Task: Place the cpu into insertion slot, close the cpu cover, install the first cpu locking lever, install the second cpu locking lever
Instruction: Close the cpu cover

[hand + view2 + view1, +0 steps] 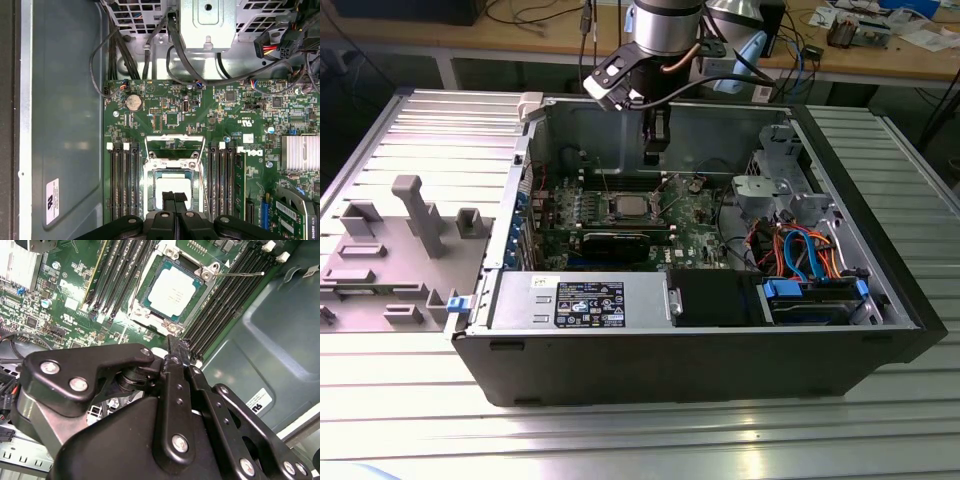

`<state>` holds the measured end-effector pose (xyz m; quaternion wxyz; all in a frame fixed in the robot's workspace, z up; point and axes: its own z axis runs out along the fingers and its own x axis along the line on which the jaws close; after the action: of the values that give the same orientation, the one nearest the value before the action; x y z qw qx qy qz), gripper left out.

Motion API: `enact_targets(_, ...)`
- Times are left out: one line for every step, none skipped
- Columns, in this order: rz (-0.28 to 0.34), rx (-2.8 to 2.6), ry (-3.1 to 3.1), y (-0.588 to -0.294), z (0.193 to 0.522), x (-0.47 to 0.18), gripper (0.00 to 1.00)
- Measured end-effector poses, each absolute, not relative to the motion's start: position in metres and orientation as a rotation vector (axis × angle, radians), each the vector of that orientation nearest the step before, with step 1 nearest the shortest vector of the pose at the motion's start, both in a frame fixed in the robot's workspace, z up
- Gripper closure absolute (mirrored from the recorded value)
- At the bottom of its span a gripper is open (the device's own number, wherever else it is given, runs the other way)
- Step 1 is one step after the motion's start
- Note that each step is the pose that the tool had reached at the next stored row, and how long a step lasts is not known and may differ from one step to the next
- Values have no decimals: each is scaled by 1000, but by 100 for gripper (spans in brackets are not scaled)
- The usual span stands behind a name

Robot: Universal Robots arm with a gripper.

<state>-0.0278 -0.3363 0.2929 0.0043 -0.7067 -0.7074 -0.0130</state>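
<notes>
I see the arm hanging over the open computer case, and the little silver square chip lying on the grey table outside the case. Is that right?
Not quite. The arm does hang over the open case, but the cpu sits in its socket on the green motherboard inside the case, not on the table. The second wrist view shows it just beyond the end effector.

The cpu has a smooth, matt silver-grey metal top, the circuit board is green with a slight gloss, and the heat sink is pale finned metal. The gripper is smooth black with a satin sheen, studded with bright metal screws. The computer case is dull grey sheet metal inside, the power supply box is bare silvery metal with a glossy black label, and the table is ribbed pale metal with a soft shine.
</notes>
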Motion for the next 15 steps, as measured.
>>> enact_targets(-41, -2214, -2216, -336, 293, -28, 89)
enact_targets(-41, -2214, -2216, -336, 293, -27, 89)
enact_targets(-41, -2214, -2216, -336, 293, -26, 89)
enact_targets(-41, -2214, -2216, -336, 293, -24, 89)
enact_targets(-41, -2214, -2216, -336, 293, -22, 89)
enact_targets(-41, -2214, -2216, -336, 292, -20, 89)
enact_targets(-41, -2214, -2216, -336, 292, -15, 89)
enact_targets(-41, -2214, -2216, -336, 291, -12, 89)
enact_targets(-41, -2214, -2216, -337, 290, -10, 89)
enact_targets(-41, -2214, -2216, -337, 289, -8, 89)
enact_targets(-41, -2213, -2217, -337, 288, -6, 89)
enact_targets(-40, -2207, -2223, -338, 287, -2, 89)
enact_targets(-39, -2200, -2229, -338, 286, 0, 89)
enact_targets(-38, -2194, -2234, -338, 286, 1, 89)
enact_targets(-38, -2194, -2235, -338, 286, 1, 89)
